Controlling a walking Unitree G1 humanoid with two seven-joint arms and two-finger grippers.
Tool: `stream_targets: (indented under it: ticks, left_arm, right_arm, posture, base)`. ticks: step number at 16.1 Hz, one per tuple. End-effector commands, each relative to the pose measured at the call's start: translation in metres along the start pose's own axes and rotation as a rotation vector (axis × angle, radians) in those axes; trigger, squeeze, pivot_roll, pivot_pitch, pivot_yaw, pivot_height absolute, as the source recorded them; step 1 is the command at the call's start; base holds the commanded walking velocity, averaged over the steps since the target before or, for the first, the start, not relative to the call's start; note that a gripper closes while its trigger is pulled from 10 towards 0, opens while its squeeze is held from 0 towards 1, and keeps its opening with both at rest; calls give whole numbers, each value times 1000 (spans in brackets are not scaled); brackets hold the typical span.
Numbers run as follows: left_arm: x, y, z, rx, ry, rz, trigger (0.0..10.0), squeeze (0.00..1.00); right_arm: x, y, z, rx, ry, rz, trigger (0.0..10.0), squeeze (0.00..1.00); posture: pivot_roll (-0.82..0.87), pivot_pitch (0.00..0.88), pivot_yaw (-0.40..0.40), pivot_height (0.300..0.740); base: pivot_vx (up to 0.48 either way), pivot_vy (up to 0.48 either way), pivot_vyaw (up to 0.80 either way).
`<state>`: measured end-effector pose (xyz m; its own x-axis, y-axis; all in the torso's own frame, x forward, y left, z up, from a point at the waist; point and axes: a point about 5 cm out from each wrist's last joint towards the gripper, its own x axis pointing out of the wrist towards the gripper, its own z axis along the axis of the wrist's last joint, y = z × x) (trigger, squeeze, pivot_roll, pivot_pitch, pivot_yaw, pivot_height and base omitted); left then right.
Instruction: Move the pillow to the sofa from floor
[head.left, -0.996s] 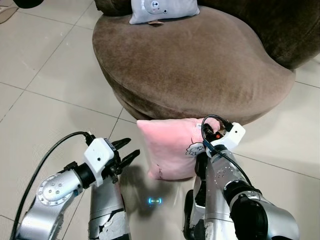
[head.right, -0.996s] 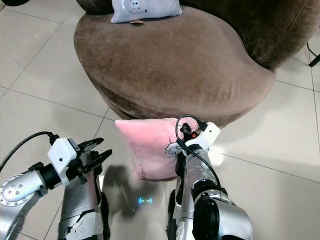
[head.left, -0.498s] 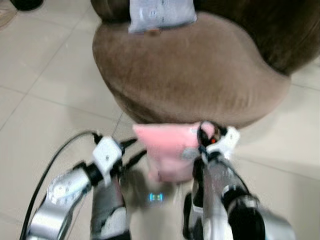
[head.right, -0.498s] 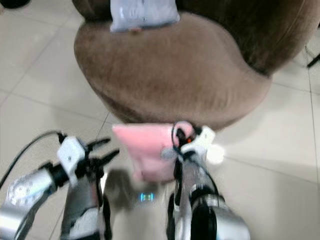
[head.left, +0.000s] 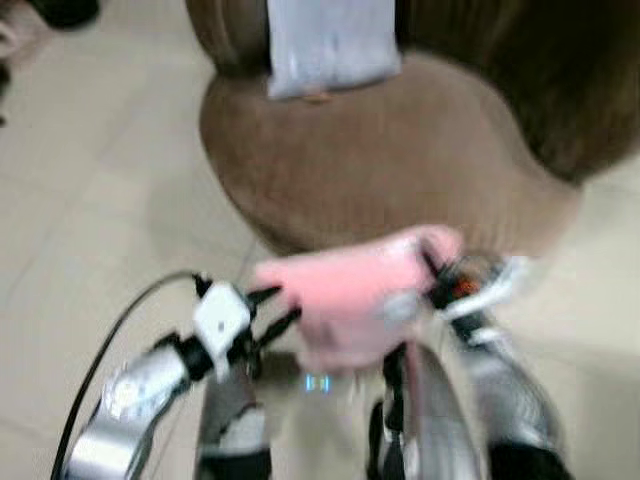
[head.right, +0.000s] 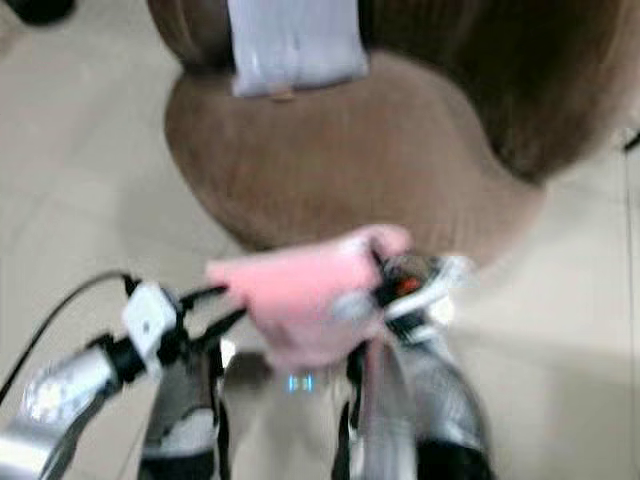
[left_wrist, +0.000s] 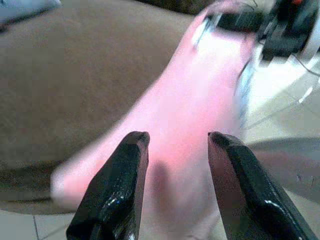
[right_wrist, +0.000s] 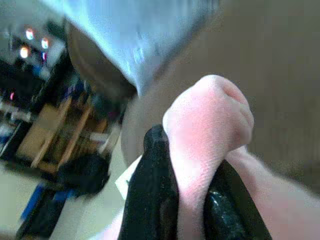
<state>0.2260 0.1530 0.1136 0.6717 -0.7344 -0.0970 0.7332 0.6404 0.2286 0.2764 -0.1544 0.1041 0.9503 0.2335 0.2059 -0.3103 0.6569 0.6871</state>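
Pink pillow now higher, pinched in right gripper.

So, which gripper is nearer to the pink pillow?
Right. The right gripper pinches a corner of the pink pillow; the left gripper is open just beside it.

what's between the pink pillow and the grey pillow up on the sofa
In the left eye view, bare brown sofa seat lies between the pink pillow, pinched by the right gripper, and the grey pillow.
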Motion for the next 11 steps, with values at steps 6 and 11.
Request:
stream_targets:
  ticks: [6, 11]
  left_arm:
    - [23, 11, 47, 82, -204, 13, 10000, 0]
    - [59, 38, 52, 20, -204, 174, 10000, 0]
  right_arm:
    - [16, 74, 113, 52, -511, -17, 10000, 0]
    - [30, 52, 139, -55, -466, -252, 10000, 0]
  posture:
    - [85, 126, -16, 712]
    - [34, 6, -29, 740]
  base:
    - [0, 0, 0]
    - [0, 0, 0]
